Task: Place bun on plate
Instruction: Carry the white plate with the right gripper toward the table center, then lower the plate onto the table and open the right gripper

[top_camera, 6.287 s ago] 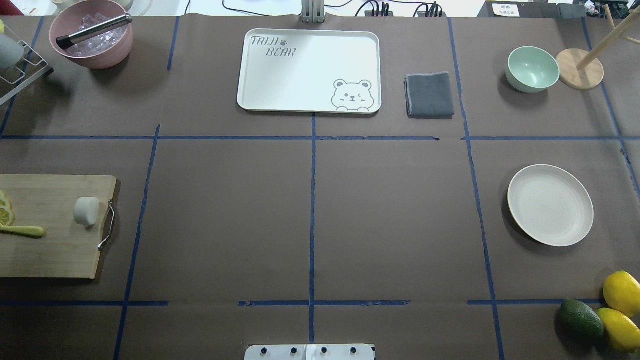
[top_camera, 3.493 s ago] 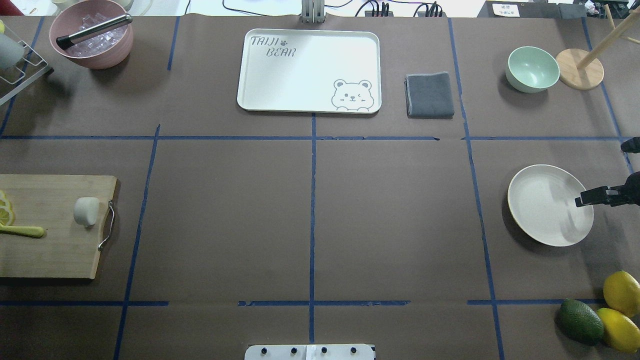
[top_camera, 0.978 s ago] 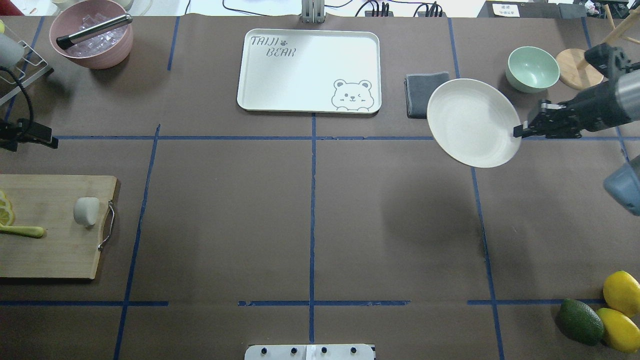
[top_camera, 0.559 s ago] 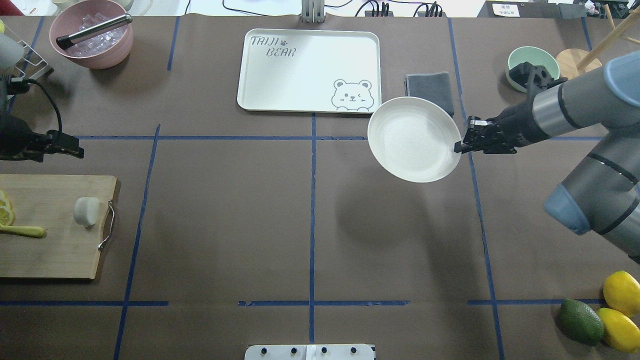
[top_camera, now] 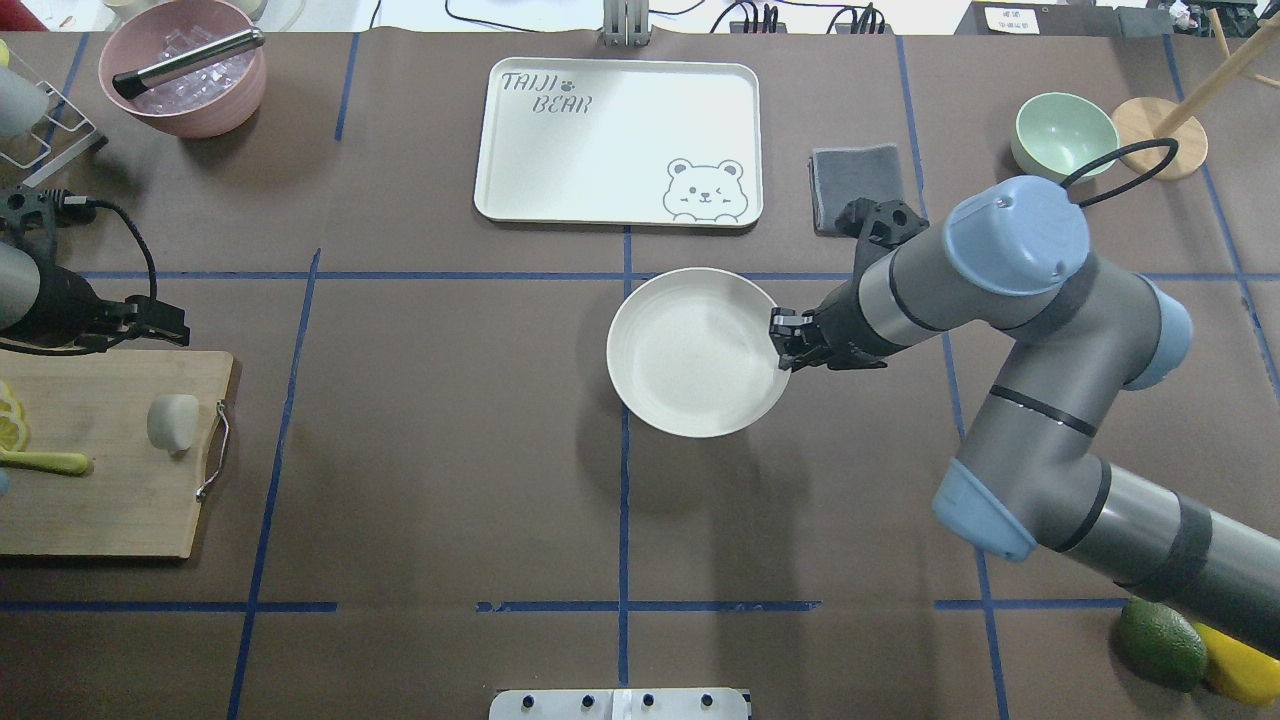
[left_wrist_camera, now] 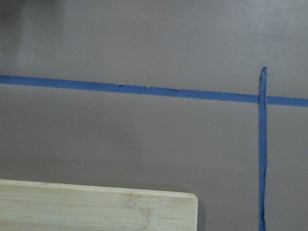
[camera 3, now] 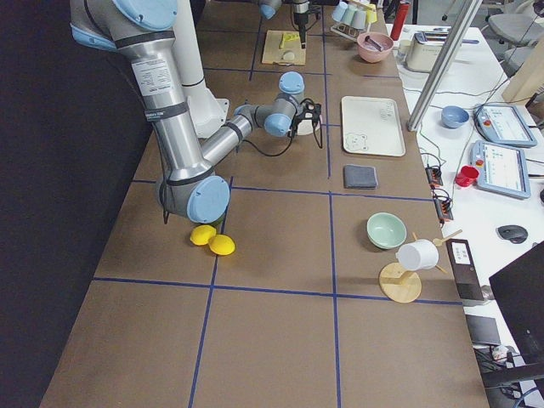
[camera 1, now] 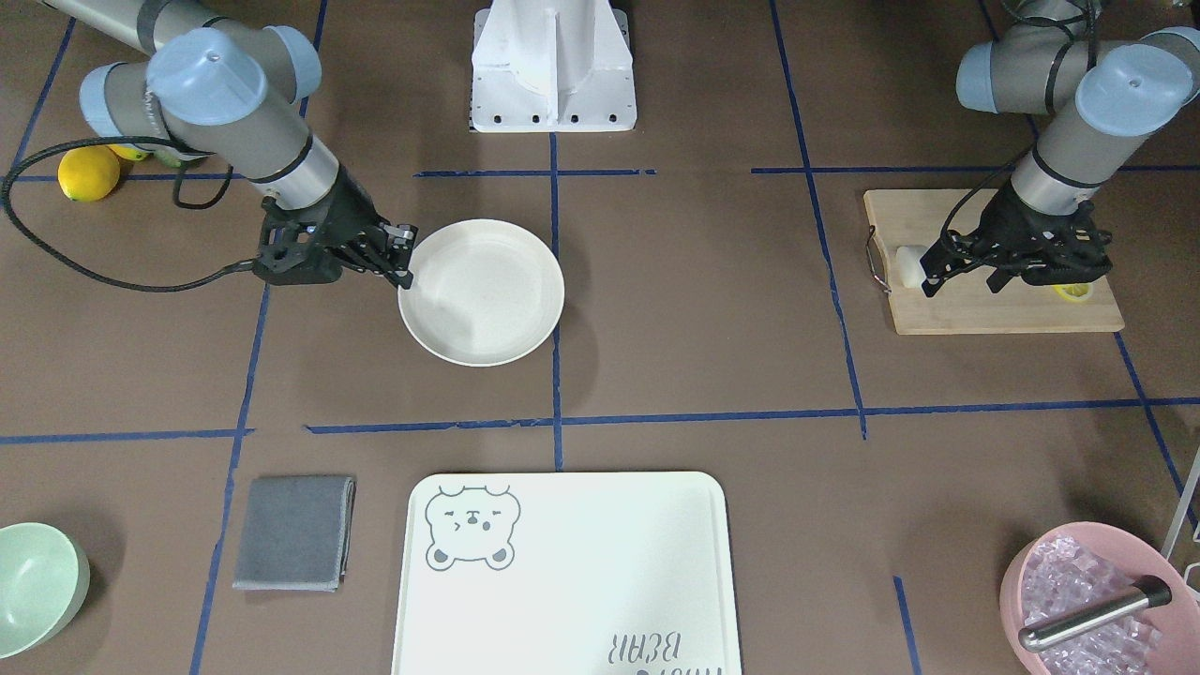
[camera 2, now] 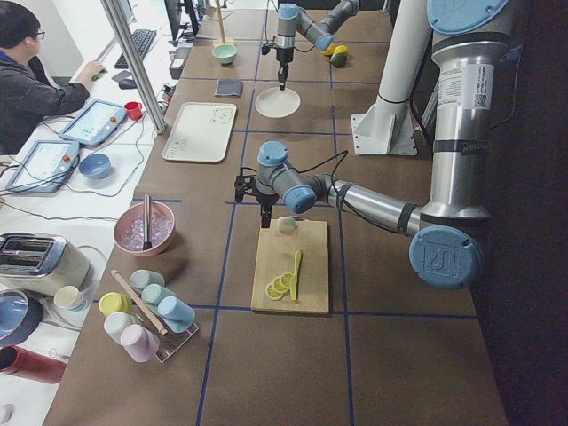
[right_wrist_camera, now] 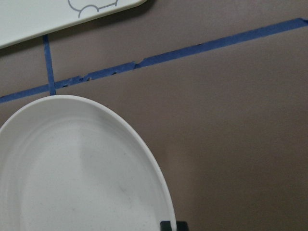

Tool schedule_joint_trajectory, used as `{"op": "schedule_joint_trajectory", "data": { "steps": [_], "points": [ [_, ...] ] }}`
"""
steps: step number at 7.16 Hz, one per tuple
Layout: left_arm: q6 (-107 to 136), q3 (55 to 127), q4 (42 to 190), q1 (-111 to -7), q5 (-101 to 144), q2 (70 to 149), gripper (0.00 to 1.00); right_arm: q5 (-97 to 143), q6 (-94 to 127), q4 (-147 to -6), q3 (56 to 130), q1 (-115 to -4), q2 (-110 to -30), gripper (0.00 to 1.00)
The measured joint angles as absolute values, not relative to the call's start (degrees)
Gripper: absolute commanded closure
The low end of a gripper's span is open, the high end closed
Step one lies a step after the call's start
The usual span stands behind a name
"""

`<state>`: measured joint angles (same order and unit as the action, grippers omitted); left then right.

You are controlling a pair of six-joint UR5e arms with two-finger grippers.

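Note:
The bun [top_camera: 172, 422] [camera 1: 907, 264], small and white, lies on the wooden cutting board [top_camera: 110, 500] at the left, near its metal handle. My left gripper [top_camera: 160, 326] [camera 1: 964, 281] hovers open over the board's far edge, just beyond the bun and not touching it. The cream plate [top_camera: 697, 352] [camera 1: 481, 292] is near the table's middle, low over the surface. My right gripper [top_camera: 785, 352] [camera 1: 403, 267] is shut on its right rim. The right wrist view shows the plate [right_wrist_camera: 72, 168] filling the lower left. The left wrist view shows only a board corner [left_wrist_camera: 96, 207].
The bear-printed tray [top_camera: 617, 140] and the grey cloth [top_camera: 858, 185] lie beyond the plate. A mint bowl [top_camera: 1065, 137] stands far right, a pink bowl of ice [top_camera: 185, 65] far left. Lemon slices [top_camera: 10, 420] lie on the board. An avocado [top_camera: 1160, 640] sits at the front right.
My right arm took the plate by its rim, lifted it from the right side and carried it left toward the table's middle. My left gripper came in toward the cutting board.

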<state>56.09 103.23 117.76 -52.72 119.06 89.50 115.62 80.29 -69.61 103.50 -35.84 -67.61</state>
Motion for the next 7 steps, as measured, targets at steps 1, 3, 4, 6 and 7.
{"op": "schedule_joint_trajectory", "data": {
  "steps": [1, 3, 4, 6, 7],
  "points": [
    [56.1, 103.3, 117.8, -52.7, 119.0, 89.4, 0.00, 113.1, 80.4, -71.3, 103.1, -33.5, -66.0, 0.99],
    [56.2, 103.4, 117.8, -52.7, 119.0, 89.4, 0.00, 109.7, 80.7, -72.3, 101.3, -30.4, -63.6, 0.98],
    [56.2, 103.4, 117.8, -52.6, 119.0, 89.4, 0.00, 108.6, 81.0, -72.4, 100.8, -29.3, -63.2, 0.94],
    [56.2, 103.4, 117.8, -52.6, 119.0, 89.3, 0.00, 106.4, 81.6, -72.4, 100.2, -27.7, -63.1, 0.39],
    [56.2, 103.5, 117.8, -52.6, 119.0, 89.2, 0.00, 106.1, 81.8, -72.4, 100.2, -27.5, -63.0, 0.01]
  ]
}}
